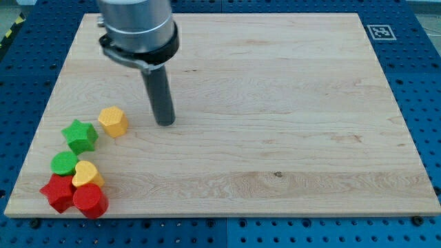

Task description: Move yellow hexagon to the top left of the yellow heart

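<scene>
The yellow hexagon lies on the wooden board near the view's left. The yellow heart lies below and to the left of it, in a cluster at the board's lower left. My tip rests on the board just to the right of the yellow hexagon, a short gap apart from it. The rod rises from the tip to the arm's grey body at the view's top.
A green star sits left of the hexagon. A green round block lies above-left of the heart. A red star and a red round block lie below the heart. The wooden board has a marker tag at its top right.
</scene>
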Robot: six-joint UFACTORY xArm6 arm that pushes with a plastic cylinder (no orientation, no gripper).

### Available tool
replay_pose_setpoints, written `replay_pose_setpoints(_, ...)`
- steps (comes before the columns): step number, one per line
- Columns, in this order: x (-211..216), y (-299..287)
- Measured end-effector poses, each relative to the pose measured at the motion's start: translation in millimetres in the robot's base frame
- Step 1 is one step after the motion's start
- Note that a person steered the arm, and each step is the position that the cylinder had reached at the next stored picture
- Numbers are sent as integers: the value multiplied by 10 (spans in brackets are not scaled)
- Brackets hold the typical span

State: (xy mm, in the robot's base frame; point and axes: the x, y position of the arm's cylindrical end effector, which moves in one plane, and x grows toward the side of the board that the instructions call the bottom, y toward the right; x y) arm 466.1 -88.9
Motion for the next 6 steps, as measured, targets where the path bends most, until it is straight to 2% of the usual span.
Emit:
replay_pose_setpoints(1, -147, -186)
replay_pose_setpoints(2, -160, -692)
replay_pose_setpoints(3, 28, -990)
replay_pose_setpoints(6, 408, -1007)
